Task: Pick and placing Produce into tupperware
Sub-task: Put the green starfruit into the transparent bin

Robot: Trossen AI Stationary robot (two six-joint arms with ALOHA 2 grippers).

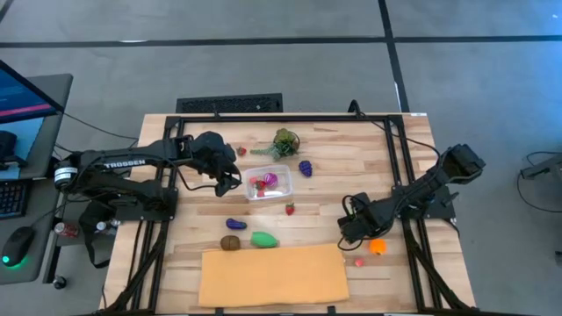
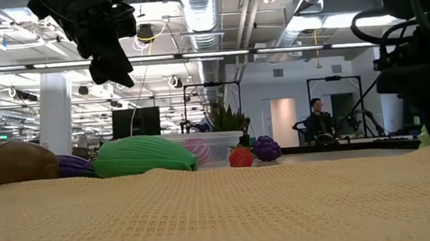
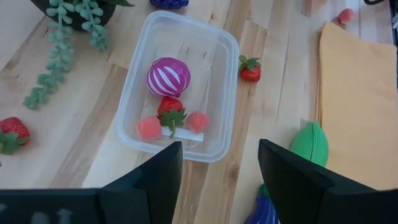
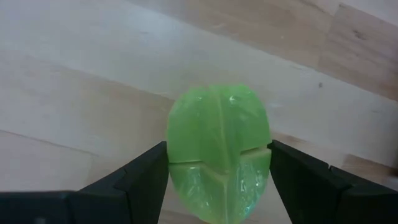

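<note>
The pale wooden plank worktop (image 1: 369, 167) carries everything, with bare room along its far edge and its right side. Largest on it is the flat tan-orange woven sheet (image 1: 272, 276), lying along the near edge, long axis left to right.

The clear plastic rectangular tub with rounded corners (image 1: 267, 183) sits near the worktop's middle, open side up, long axis running roughly left to right in the high view. Inside lie a round pink-and-white striped piece (image 3: 168, 76), a red strawberry (image 3: 170, 107) and two small pink lumps.

A bushy green leafy bunch (image 1: 283, 142) lies just beyond the tub, and purple grapes (image 1: 305, 168) sit to the tub's right. A loose strawberry (image 1: 289, 209) lies just in front of the tub.

Between tub and sheet lie a ribbed green oval piece (image 1: 264, 239), long axis left to right, a brown oval piece (image 1: 230, 243) and a purple piece (image 1: 235, 225).

The left gripper (image 1: 225, 183) hovers beside the tub's left end, its fingers spread with nothing between them. The right gripper (image 4: 217, 180), low over the worktop's right side, has its fingers clenched on a glossy translucent light-green segmented piece (image 4: 217, 149). A small orange piece (image 1: 378, 247) lies just beside that arm.
</note>
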